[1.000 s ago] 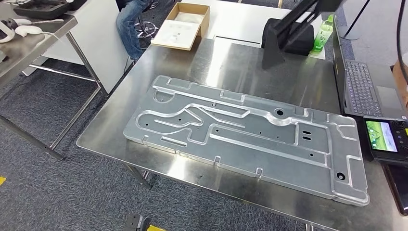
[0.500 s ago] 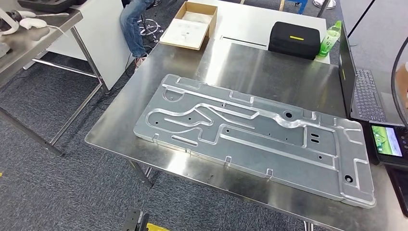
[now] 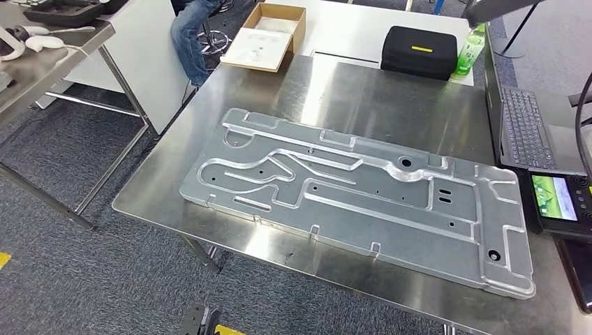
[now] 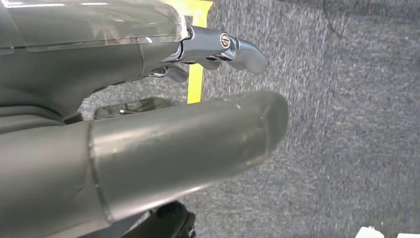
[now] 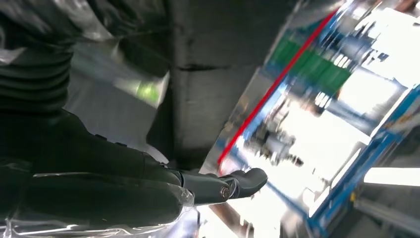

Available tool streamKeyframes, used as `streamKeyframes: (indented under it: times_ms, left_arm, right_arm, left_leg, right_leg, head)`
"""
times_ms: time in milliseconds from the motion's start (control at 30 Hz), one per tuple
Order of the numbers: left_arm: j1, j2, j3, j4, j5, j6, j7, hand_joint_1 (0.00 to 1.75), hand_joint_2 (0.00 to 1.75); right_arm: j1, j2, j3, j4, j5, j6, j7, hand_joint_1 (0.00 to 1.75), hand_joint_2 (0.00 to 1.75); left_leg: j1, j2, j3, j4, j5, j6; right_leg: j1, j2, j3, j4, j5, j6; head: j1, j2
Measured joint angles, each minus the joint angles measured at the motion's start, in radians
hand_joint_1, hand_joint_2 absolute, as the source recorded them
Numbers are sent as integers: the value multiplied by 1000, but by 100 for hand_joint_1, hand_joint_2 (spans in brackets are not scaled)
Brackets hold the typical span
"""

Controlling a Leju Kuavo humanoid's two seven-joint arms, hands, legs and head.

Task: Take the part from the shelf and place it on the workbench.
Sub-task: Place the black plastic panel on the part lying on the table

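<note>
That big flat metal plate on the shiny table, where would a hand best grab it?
Probably along the near long edge of the metal plate, coming from the table's front: it lies flat, and small tabs jut out there near the table's rim.

The steel workbench [image 3: 363, 98] carries a large machined aluminium plate [image 3: 363, 195] lying flat along its near edge. A laptop [image 3: 527, 125] and handheld controller [image 3: 558, 199] sit at its right edge.

Large flat silver machined-metal plate [image 3: 363, 195], with raised ribs, channels and small holes, is lying face up. It is resting diagonally across the polished steel workbench [image 3: 363, 91], near the front edge.
</note>
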Motion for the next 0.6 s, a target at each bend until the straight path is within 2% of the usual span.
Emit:
streamKeyframes:
  times_ms: [33, 67, 133, 167, 200, 233, 300, 367, 400, 467, 500, 533, 567, 600]
  left_arm:
    - [1, 0, 0, 0, 2, 0, 0, 0, 0]
    - [2, 0, 0, 0, 3, 1, 0, 0, 0]
    - [2, 0, 0, 0, 4, 3, 0, 0, 0]
    - [1, 0, 0, 0, 5, 5, 0, 0, 0]
    - [1, 0, 0, 0, 5, 7, 0, 0, 0]
    - [1, 0, 0, 0, 5, 9, 0, 0, 0]
    - [4, -1, 0, 0, 6, 11, -1, 0, 0]
    - [6, -1, 0, 0, 11, 8, -6, 0, 0]
    - [6, 0, 0, 0, 14, 6, -10, 0, 0]
    - [6, 2, 0, 0, 19, -1, -17, 0, 0]
    - [6, 3, 1, 0, 22, -2, -19, 0, 0]
    - [6, 4, 1, 0, 25, -4, -21, 0, 0]
    - [7, 5, 1, 0, 28, -7, -24, 0, 0]
    - [7, 6, 1, 0, 30, -10, -28, 0, 0]
  right_arm:
    - [1, -2, 8, -2, 48, -25, 3, 0, 0]
    - [-2, -7, 21, -4, 113, -53, 7, 0, 0]
    - [-20, -27, 79, -10, 312, -107, 2, 0, 0]
    - [-37, -48, 128, -14, 445, -129, -12, 0, 0]
    - [-55, -71, 182, -19, 571, -144, -27, 0, 0]
    - [-70, -94, 234, -23, 669, -150, -41, 0, 0]
    - [-94, -131, 313, -32, 753, -125, -73, 0, 0]
    - [-131, -159, 388, -40, 722, 5, -121, 0, 0]
    - [-155, -169, 423, -42, 670, 116, -137, 0, 0]
    - [-193, -175, 467, -43, 541, 331, -125, 0, 0]
    - [-205, -174, 482, -41, 491, 407, -104, 0, 0]
    - [-222, -170, 497, -32, 447, 473, -75, 0, 0]
    - [-248, -159, 515, -15, 400, 547, -34, 0, 0]
    - [-285, -145, 534, 9, 338, 647, 23, 0, 0]
  left_leg:
    - [0, 0, -6, 12, 6, 1]
    - [0, 0, 6, -15, 30, 4]
    - [-3, 0, 68, -145, 95, 18]
    - [-5, 0, 98, -208, 117, 24]
    - [-6, -1, 117, -249, 127, 29]
    - [-7, -1, 126, -267, 127, 31]
    - [-5, -2, 129, -276, 129, 34]
    - [-2, 0, 133, -288, 136, 42]
    - [-1, 2, 135, -294, 139, 46]
    - [-2, 6, 135, -294, 140, 50]
    - [-1, 7, 135, -293, 140, 50]
    - [0, 8, 135, -291, 139, 49]
    - [2, 7, 135, -288, 136, 47]
    - [3, 6, 134, -284, 133, 43]
  right_leg:
    - [2, 1, 0, 1, 0, 0]
    - [3, 1, 1, 2, -1, 0]
    - [7, 1, 2, 3, -3, 1]
    - [9, 0, 2, 5, -5, 4]
    - [10, -2, 2, 5, -6, 7]
    - [12, -4, 2, 4, -6, 11]
    - [11, -6, 2, 3, -7, 20]
    - [7, -5, -11, 34, -33, 29]
    - [5, -4, -31, 77, -61, 33]
    - [2, -3, -87, 202, -124, 42]
    - [0, -4, -111, 255, -142, 47]
    - [-4, -4, -122, 278, -140, 50]
    - [-8, -5, -115, 264, -120, 53]
    - [-12, -5, -90, 213, -86, 56]
  head:
    - [0, 0]
    - [0, 0]
    - [0, 0]
    - [0, 0]
    - [0, 0]
    - [0, 0]
    - [1, 0]
    - [2, 0]
    - [2, 0]
    - [2, 0]
    - [2, 0]
    - [2, 0]
    - [2, 0]
    - [2, 0]
